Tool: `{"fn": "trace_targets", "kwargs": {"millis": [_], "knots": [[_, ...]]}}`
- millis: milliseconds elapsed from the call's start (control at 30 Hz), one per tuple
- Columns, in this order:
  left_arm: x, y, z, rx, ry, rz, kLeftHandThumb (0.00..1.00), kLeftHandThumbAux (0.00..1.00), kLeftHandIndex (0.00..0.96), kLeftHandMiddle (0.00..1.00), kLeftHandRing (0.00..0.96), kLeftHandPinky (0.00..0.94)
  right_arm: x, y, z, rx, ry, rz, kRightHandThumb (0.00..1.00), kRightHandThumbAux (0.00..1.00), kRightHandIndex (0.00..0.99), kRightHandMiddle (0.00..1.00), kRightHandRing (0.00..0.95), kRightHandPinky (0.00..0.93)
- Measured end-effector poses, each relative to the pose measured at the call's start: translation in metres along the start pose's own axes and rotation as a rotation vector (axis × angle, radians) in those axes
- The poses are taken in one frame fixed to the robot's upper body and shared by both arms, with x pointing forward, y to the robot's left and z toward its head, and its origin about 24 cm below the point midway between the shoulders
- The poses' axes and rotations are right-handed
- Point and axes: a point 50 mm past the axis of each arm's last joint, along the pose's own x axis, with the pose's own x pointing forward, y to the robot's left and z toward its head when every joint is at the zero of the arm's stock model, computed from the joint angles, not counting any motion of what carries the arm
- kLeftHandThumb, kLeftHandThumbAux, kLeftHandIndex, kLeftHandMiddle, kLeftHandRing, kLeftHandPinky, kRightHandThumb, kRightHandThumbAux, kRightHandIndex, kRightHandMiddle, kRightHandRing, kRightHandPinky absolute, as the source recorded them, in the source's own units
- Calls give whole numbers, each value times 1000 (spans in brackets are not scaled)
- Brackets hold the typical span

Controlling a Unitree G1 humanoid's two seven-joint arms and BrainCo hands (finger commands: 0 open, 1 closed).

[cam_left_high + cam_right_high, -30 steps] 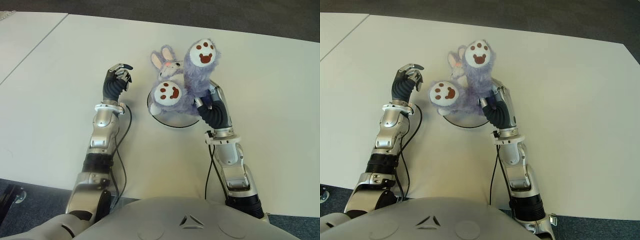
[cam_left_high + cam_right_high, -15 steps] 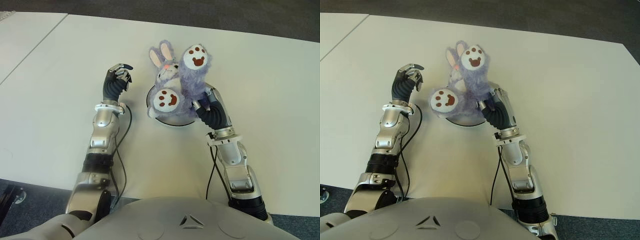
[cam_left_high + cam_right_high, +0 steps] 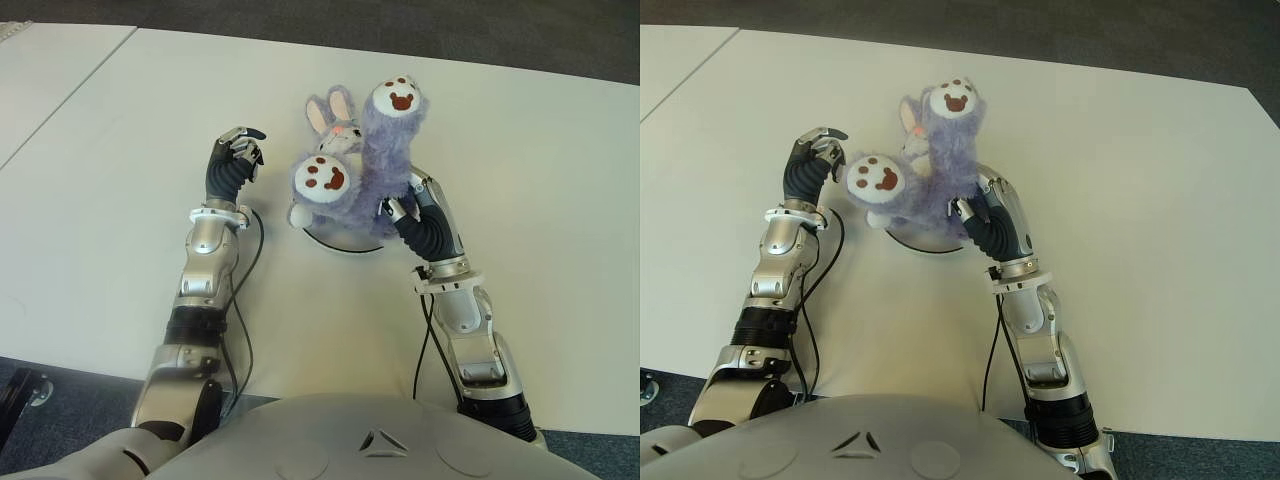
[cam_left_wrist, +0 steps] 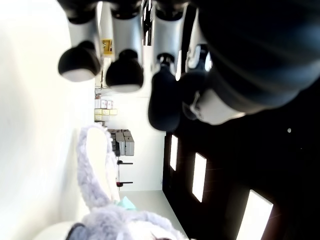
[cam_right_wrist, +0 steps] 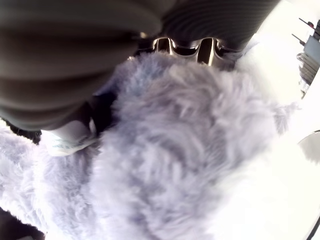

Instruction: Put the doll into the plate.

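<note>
A fluffy purple bunny doll (image 3: pixel 362 185) with white, brown-printed foot soles is held feet-up above a round white plate (image 3: pixel 345 247) at the table's middle. My right hand (image 3: pixel 403 208) is shut on the doll's body from the right side; its wrist view is filled with purple fur (image 5: pixel 190 150). The doll's ears (image 3: pixel 332 108) point away from me and its lower part hides most of the plate. My left hand (image 3: pixel 237 155) shows just left of the doll, fingers curled and holding nothing. One bunny ear (image 4: pixel 96 165) appears in the left wrist view.
The white table (image 3: pixel 120 150) stretches wide on both sides, with a seam (image 3: pixel 60 95) at far left. Dark floor (image 3: pixel 450 30) lies past the far edge. Black cables (image 3: pixel 248 260) hang beside both forearms.
The doll has tipped toward the left: its lower foot has risen and swung closer to my left hand, and the upper leg stands straighter. The left hand has not moved.
</note>
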Motion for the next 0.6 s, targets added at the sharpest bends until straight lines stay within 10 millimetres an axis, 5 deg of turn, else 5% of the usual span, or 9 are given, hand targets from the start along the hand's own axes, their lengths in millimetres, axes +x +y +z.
{"fn": "trace_targets", "kwargs": {"millis": [200,600], "knots": [[0,0,0,-1,4,0,712,703,444,838,846,853,-2,1,1,6,2,16,671,296,18,24,27,79],[-1,0,0,-3,19,0,712,703,444,844,851,856,-5,-3,6,-3,-20,131,609,215,0,0,0,1]]}}
